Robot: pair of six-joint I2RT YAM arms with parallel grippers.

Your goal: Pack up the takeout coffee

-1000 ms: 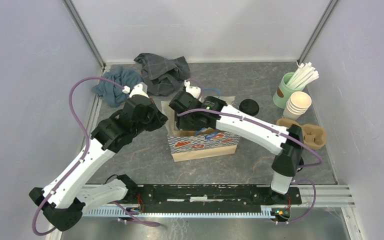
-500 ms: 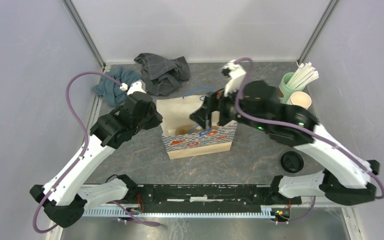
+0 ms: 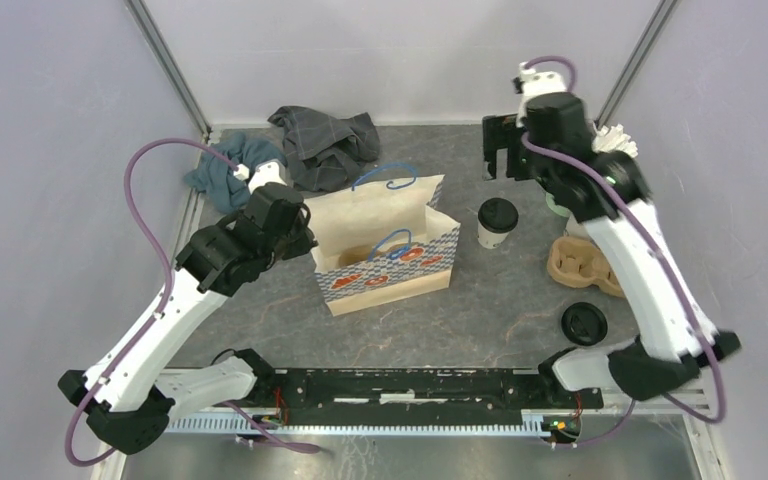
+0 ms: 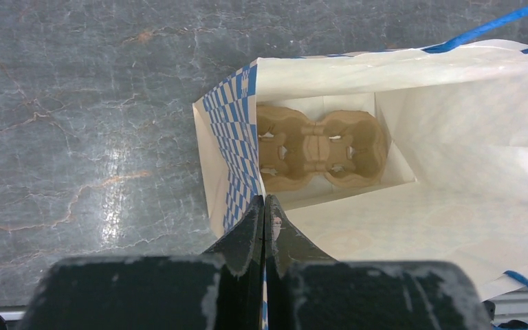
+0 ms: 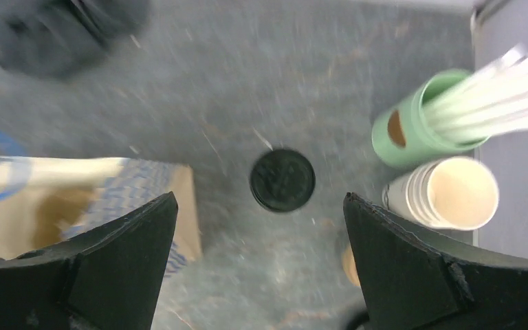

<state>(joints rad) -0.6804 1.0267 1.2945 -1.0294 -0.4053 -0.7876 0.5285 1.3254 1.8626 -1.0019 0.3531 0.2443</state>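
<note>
The takeout coffee (image 3: 497, 221), a cream cup with a black lid, stands upright on the table right of the paper bag (image 3: 385, 262). The right wrist view shows its lid (image 5: 282, 180) from above. My right gripper (image 3: 501, 158) is open and empty, raised high behind the cup near the back wall; in its own view the gripper (image 5: 260, 199) has the lid just ahead of its wide jaws. My left gripper (image 4: 264, 203) is shut on the bag's left rim (image 4: 228, 148), holding the bag open. A brown cup carrier (image 4: 320, 146) lies inside the bag.
A second brown cup carrier (image 3: 585, 265) and a loose black lid (image 3: 584, 323) lie at the right. A mint-green cup of straws (image 5: 412, 130) and stacked lidless cups (image 5: 454, 194) stand at the back right. Two cloths (image 3: 325, 140) lie at the back left.
My right arm has swung from over the bag up and back to the back right, gripper open. The bag has slid a little left. The left gripper keeps its hold.
</note>
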